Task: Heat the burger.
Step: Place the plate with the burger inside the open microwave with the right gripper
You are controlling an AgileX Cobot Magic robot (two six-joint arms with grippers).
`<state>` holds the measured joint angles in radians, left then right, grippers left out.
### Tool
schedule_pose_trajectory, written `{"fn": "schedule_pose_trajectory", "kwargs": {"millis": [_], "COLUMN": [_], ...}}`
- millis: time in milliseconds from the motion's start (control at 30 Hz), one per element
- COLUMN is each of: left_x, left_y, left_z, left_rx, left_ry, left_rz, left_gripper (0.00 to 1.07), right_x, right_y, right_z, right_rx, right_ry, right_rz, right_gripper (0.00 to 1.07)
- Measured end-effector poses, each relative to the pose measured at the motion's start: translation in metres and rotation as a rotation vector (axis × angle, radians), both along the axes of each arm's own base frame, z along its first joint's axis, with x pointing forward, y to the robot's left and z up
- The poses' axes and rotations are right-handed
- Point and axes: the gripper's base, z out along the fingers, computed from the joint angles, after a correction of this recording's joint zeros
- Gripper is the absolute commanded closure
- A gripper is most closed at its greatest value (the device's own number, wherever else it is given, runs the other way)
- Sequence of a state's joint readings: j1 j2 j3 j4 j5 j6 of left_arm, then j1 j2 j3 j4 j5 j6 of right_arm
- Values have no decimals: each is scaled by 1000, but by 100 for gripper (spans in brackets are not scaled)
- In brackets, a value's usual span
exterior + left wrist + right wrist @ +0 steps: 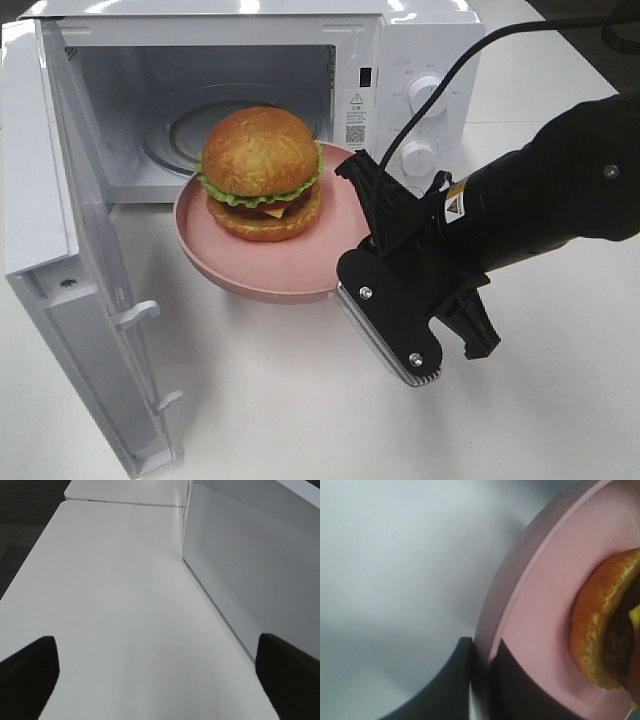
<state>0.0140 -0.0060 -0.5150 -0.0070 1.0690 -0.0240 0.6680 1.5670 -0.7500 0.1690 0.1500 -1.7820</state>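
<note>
Exterior high view: the microwave (400, 60) door (60, 200) stands open, and the burger (262, 170) sits on a pink plate (260, 280) held off the desk (300, 410) at the cavity mouth. The right claw (348, 272) is clenched on the plate's rim. The left claw (160, 680) hangs spread wide and empty. Opening looks done; setting the plate on the glass turntable (180, 135), letting go, closing the door and turning the dials (425, 92) remain.

Right fingers (454, 682) tight, left fingers (29, 676) wide

One burger (262, 165), one plate (262, 280), one microwave (425, 45)
</note>
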Motion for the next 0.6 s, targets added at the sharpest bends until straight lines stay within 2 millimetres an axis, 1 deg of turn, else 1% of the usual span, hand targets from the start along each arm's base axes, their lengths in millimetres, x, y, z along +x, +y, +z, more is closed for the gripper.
{"fn": "schedule_pose_trajectory", "kwargs": {"millis": [133, 300, 333, 467, 600], "left_x": [0, 0, 0, 0, 0], "left_y": [0, 0, 0, 0, 0], "left_z": [0, 0, 0, 0, 0], "left_rx": [0, 0, 0, 0, 0], "left_ry": [0, 0, 0, 0, 0], "left_rz": [0, 0, 0, 0, 0], "left_gripper": [4, 4, 4, 4, 4], "right_x": [2, 11, 15, 21, 31], "right_y": [2, 8, 12, 17, 24], "right_z": [-5, -5, -5, -5, -10], "right_rx": [-12, -9, -6, -4, -7], "right_ry": [16, 9, 5, 3, 6], "right_rz": [0, 3, 3, 2, 3], "right_gripper": [107, 107, 107, 107, 107]}}
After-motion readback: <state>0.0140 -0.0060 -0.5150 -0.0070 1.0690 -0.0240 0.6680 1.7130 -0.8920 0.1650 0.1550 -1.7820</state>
